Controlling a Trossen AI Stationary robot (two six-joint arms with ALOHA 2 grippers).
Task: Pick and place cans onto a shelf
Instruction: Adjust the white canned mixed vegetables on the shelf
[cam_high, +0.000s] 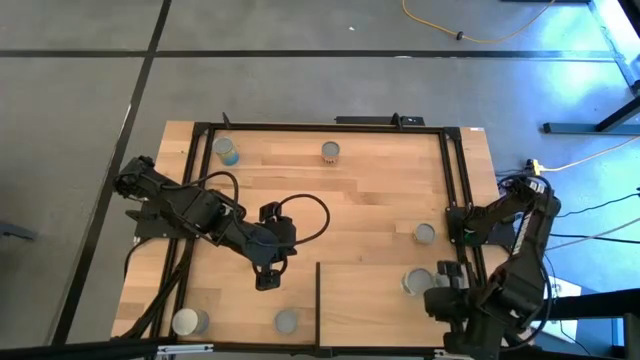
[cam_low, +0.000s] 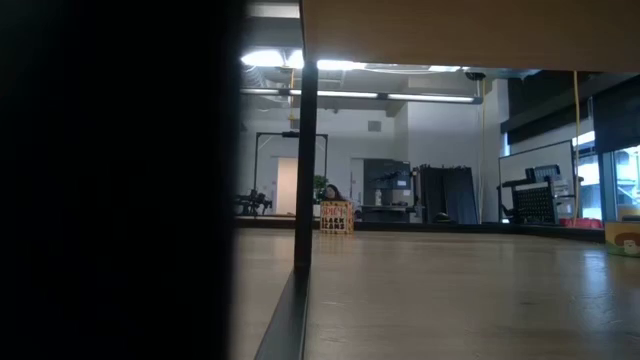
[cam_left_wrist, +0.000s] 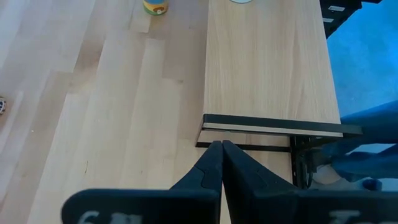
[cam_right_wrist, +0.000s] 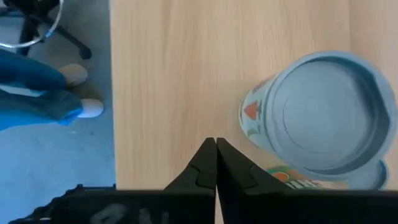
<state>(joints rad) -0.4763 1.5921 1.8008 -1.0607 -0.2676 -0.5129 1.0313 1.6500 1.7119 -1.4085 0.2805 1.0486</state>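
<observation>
Several cans stand upright on the plank table: two at the far side (cam_high: 226, 150) (cam_high: 330, 151), one at the right (cam_high: 424, 233), two at the near edge (cam_high: 188, 321) (cam_high: 287, 321). Two grey-topped cans stand on the pale shelf (cam_high: 375, 315) (cam_right_wrist: 168, 74). My right gripper (cam_high: 437, 298) (cam_right_wrist: 216, 149) is shut and empty over the shelf, just to the near side of those cans. My left gripper (cam_high: 266, 282) (cam_left_wrist: 221, 149) is shut and empty over bare planks, left of the shelf's dark edge strip (cam_high: 318, 300) (cam_left_wrist: 273, 123).
A black frame (cam_high: 300, 127) runs along the table's far and side edges. A person's blue trouser legs and shoes (cam_right_wrist: 43, 102) stand at the near edge by the shelf. In the low view a dark post (cam_low: 305, 150) and a dark mass on the left block part of the table.
</observation>
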